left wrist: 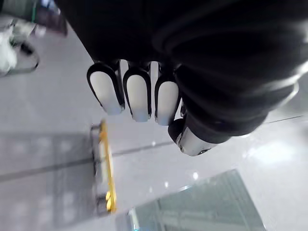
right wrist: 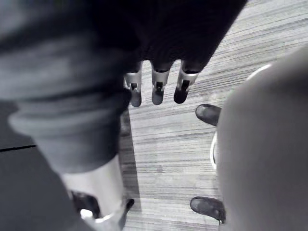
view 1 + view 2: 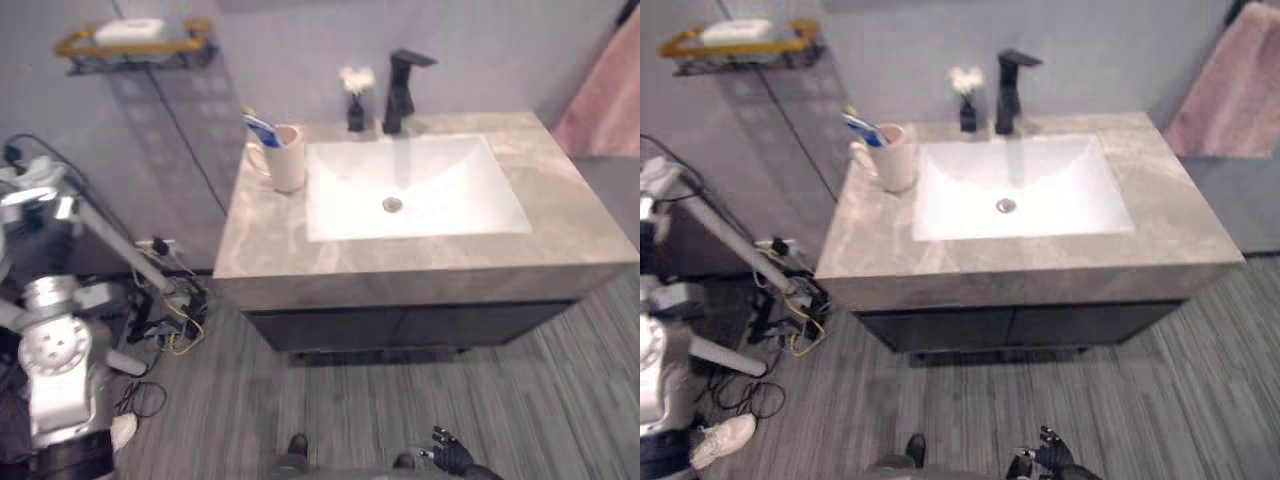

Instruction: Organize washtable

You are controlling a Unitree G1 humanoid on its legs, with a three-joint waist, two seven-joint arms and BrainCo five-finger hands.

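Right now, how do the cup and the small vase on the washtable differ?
The cup is pale, wide, with a handle; the vase is black, narrow, smaller. The cup holds a leaning blue-and-white toothbrush or tube; the vase holds a white flower. The cup stands left of the sink; the vase behind it, by the faucet. Both stand upright on the countertop.

Countertop (image 3: 560, 215) looked like polished grey-veined stone, basin (image 3: 440, 175) was glossy white ceramic, tap (image 3: 400, 90) at 12 o'clock was matt black metal, towel (image 3: 605, 100) at 2 o'clock looked soft pink cloth, floor (image 3: 560, 400) showed grey wood-grain planks
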